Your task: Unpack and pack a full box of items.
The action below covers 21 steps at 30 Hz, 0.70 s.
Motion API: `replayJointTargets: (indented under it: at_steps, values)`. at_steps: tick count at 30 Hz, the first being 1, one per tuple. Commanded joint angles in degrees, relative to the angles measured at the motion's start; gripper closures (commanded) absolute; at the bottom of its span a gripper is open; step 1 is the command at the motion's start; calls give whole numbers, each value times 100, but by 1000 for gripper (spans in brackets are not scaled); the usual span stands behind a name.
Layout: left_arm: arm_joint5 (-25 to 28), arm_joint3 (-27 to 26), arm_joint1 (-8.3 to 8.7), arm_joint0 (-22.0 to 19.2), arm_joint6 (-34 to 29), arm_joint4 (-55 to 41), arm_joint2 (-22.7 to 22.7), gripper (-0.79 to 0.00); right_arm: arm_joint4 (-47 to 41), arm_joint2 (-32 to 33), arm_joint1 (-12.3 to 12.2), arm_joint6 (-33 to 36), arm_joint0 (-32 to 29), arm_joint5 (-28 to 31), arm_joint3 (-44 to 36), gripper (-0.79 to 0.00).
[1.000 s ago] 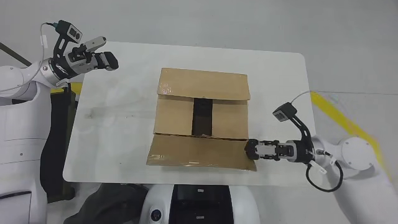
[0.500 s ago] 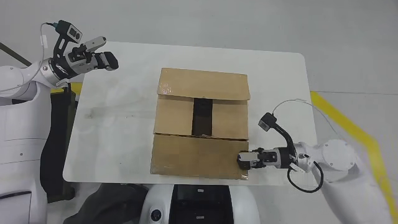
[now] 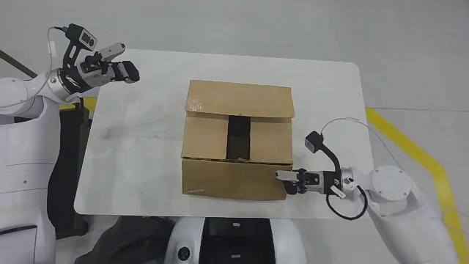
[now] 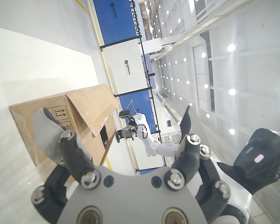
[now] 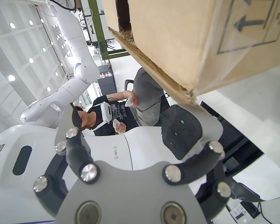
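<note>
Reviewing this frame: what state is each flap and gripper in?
box: upright on the table.
inner flaps: folded in, gap between them.
far flap: tilted inward, over part of the top.
near flap: open, not over the top.
left gripper: open, empty.
right gripper: open, at the near flap's corner.

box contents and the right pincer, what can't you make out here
- Contents of the cardboard box: the slot between its top flaps is dark in all three views.
- Whether the right pincer touches the box's near flap: too small in top view; in right wrist view its own finger covers the spot.
</note>
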<state>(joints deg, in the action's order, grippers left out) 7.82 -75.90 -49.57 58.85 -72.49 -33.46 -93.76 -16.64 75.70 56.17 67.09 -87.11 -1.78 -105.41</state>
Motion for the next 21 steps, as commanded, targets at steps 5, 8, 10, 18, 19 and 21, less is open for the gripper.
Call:
replayJointTargets:
  at_steps: [5, 8, 10, 18, 19, 21]
  values:
    - [0, 0, 0, 0, 0, 0, 0, -785, -181, 52, -30, 215, -17, 44, -60, -785]
    - [0, 0, 0, 0, 0, 0, 0, -785, -181, 53, -48, 264, -102, 63, -152, -785]
    - [0, 0, 0, 0, 0, 0, 0, -785, -171, 37, -56, 263, -155, 68, -186, -785]
    - [0, 0, 0, 0, 0, 0, 0, -785, -29, -314, -41, 145, -89, 50, 34, -785]
    - [0, 0, 0, 0, 0, 0, 0, -785, 10, -350, -37, 91, -64, 48, 72, -785]
    - [0, 0, 0, 0, 0, 0, 0, -785, 52, -415, -29, -11, -11, 41, 153, -785]
